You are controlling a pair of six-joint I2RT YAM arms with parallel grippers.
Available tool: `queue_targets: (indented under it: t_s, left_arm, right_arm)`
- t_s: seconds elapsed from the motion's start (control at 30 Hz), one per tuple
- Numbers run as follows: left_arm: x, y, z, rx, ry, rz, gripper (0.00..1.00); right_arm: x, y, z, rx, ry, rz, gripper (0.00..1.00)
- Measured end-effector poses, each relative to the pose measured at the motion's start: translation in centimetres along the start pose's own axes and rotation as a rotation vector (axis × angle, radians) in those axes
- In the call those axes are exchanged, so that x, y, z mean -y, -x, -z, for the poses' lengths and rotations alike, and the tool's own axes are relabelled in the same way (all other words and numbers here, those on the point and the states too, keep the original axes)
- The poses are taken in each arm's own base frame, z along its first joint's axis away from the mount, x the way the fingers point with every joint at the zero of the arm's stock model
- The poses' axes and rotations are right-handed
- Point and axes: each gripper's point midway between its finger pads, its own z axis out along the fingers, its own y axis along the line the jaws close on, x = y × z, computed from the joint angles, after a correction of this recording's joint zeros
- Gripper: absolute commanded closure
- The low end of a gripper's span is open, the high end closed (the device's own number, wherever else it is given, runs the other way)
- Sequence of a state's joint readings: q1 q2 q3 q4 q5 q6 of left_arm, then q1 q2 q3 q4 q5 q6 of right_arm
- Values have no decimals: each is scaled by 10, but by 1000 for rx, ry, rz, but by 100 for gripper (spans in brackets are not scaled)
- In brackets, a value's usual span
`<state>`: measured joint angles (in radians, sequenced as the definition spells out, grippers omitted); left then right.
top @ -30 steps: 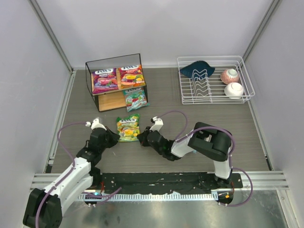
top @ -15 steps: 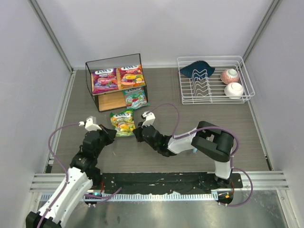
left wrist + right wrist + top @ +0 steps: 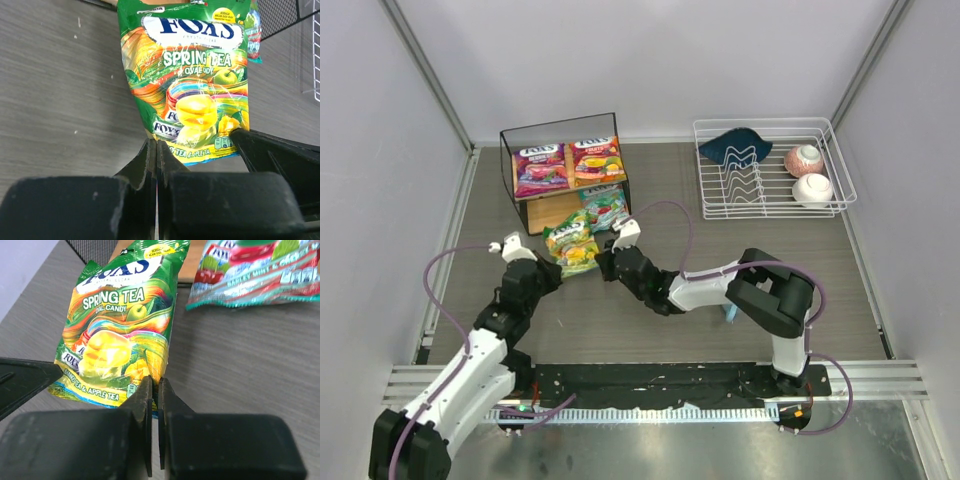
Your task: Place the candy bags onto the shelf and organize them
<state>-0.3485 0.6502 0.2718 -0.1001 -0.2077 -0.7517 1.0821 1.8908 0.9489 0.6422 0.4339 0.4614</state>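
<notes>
Reaching low over the grey desk [image 3: 670, 205], left gripper [image 3: 156, 145] and right gripper [image 3: 154, 382] each clamp the yellow-green bag [image 3: 190, 85], before the shelf [image 3: 552, 213].

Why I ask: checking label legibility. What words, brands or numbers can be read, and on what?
"SPRING TEA": front of the yellow-green candy bag.
"OVAL CANDY": same bag, just below.
"FOX'S": same bag, white logo at the top.
"MANGO TEA & APPLE TEA": same bag, bottom edge.
"BARLEY MINT": teal-green candy bag.
Yellow badge print on the first bag, and the logos on the purple-magenta bag and red-orange bag: too small to read.
</notes>
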Motion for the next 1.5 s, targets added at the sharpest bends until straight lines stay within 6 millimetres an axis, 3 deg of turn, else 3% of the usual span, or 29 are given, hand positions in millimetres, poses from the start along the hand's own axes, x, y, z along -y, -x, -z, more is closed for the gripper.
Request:
queue_targets:
  t_s: [0.13,0.37,0.57,0.73,0.93,1.27,1.5]
  left_arm:
    - [10,15,-11,27,9,-19,100]
    - [18,41,-35,71,40,-34,100]
    - [2,58,-59,98,96,8,100]
    - [-10,61,-78,90,136,21,100]
    - [-6,80,-96,116,117,45,100]
    - [-16,85,-107,123,121,68,100]
    - [-16,88,-107,133,116,70,100]
  right_arm:
    - [4,15,-14,22,0,-13,99]
    - [14,24,-47,31,-2,-27,99]
    - [18,29,-72,44,5,-38,99]
    - [20,39,-88,63,14,-47,99]
    - [18,49,-110,85,45,-59,99]
    - [20,44,-139,82,83,-68,99]
    - [15,37,-147,46,178,-67,99]
